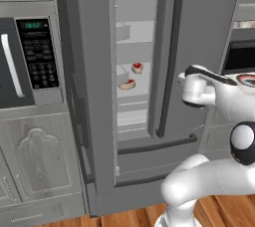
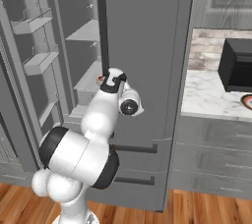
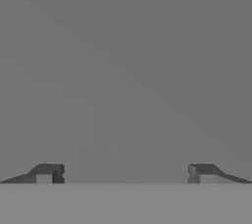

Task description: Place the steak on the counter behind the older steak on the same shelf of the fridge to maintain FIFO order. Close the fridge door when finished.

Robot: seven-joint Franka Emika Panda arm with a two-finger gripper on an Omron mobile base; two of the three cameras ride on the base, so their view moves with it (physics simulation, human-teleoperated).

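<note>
Pincer [image 3: 126,174] spread wide, empty, facing fridge [image 3: 126,70]

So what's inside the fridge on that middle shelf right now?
Through the open gap of the fridge, two steaks sit on the shelf: one steak near the front, the other steak behind it. The closed right door hides the shelf's right part.

A rendered home kitchen

A tall grey French-door fridge [image 1: 149,96] with dark bar handles is seen with one door swung open, beside a black microwave [image 1: 22,61] built in above panelled grey cabinets [image 1: 37,161]. A white marble counter [image 2: 211,98] over grey drawers is backed by a tiled wall, and a wooden plank floor [image 2: 197,210] is laid below.
</note>
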